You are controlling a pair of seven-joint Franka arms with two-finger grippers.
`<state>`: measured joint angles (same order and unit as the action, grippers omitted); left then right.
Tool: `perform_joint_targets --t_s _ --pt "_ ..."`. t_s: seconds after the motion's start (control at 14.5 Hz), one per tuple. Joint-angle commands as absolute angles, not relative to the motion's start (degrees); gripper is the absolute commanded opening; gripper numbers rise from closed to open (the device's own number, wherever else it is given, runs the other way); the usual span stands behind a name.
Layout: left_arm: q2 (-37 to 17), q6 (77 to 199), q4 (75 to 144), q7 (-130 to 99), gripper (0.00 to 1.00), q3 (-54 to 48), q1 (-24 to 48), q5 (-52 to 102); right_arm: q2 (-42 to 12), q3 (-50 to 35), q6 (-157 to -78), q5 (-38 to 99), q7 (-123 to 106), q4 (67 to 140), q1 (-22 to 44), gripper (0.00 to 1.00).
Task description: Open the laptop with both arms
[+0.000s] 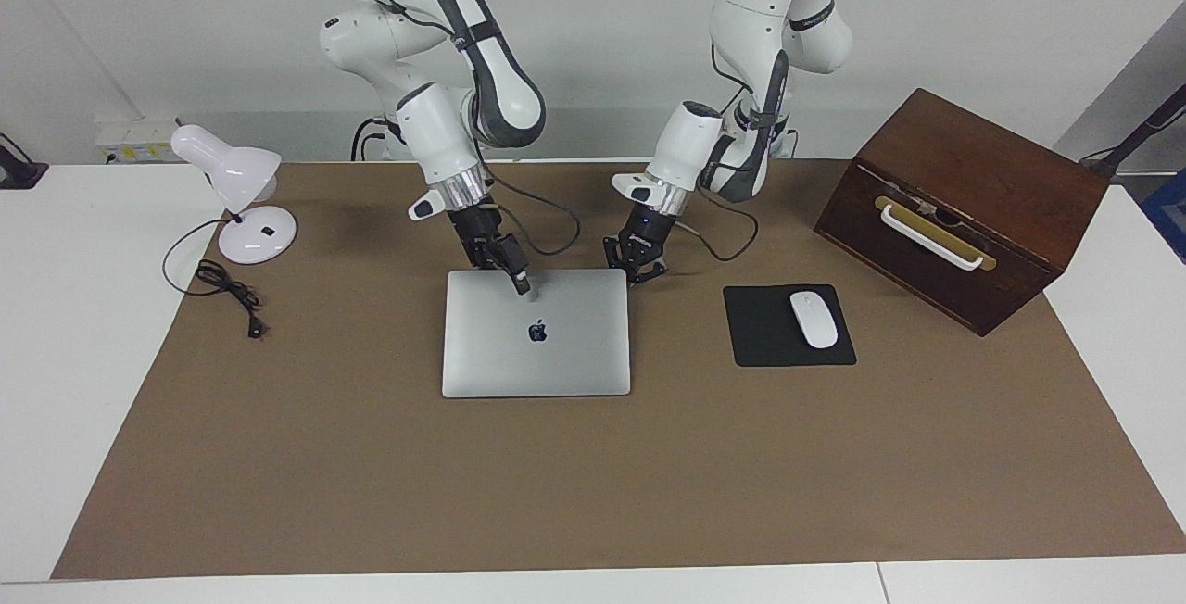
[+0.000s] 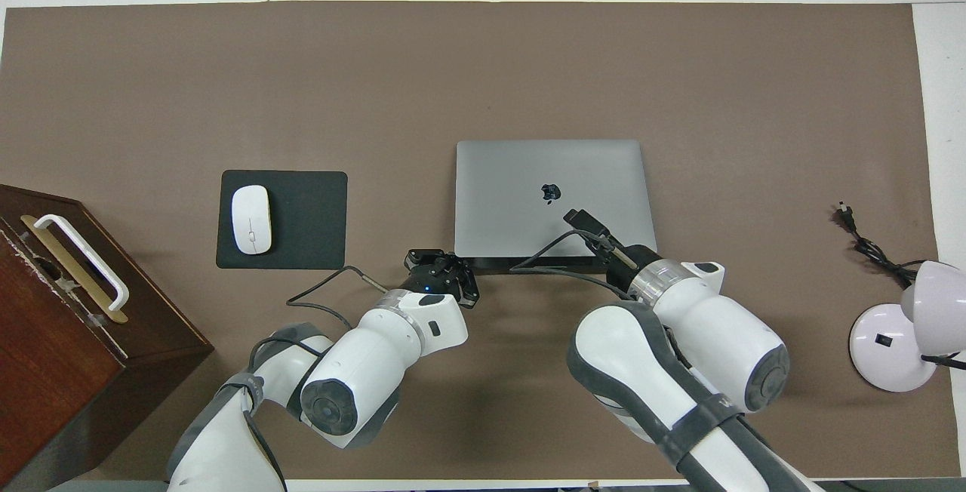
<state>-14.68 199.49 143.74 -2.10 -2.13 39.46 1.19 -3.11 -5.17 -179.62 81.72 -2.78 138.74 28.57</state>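
The laptop lies partly open on the brown mat, its lid with the dark apple logo facing up; it also shows in the overhead view. My right gripper looks shut. Its tip is low over the lid, close to the laptop's edge nearest the robots and just short of the logo. My left gripper is open. It sits low at the laptop's corner nearest the robots, toward the left arm's end, beside the edge and holding nothing.
A black mouse pad with a white mouse lies beside the laptop toward the left arm's end. A brown wooden box with a white handle stands past it. A white desk lamp and its cable are at the right arm's end.
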Motion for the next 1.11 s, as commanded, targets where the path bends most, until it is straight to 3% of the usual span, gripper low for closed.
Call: perform_joint_targets --t_s 0.0,0.48,1.04 --pt "-16.61 200.74 142.47 -0.97 0.0 -1.05 40.96 1.67 -4.13 -5.45 -180.62 83.41 -5.8 137.11 27.6 1.0" --pt "-17.05 200.74 142.47 -0.88 0.0 -1.05 40.96 1.58 -6.41 -5.36 -180.18 83.41 -8.7 131.84 25.05 1.0" --pt "-17.14 200.74 142.47 -0.62 0.0 -0.97 40.96 1.58 -10.89 -5.27 -177.72 79.99 -9.4 119.81 20.92 1.0"
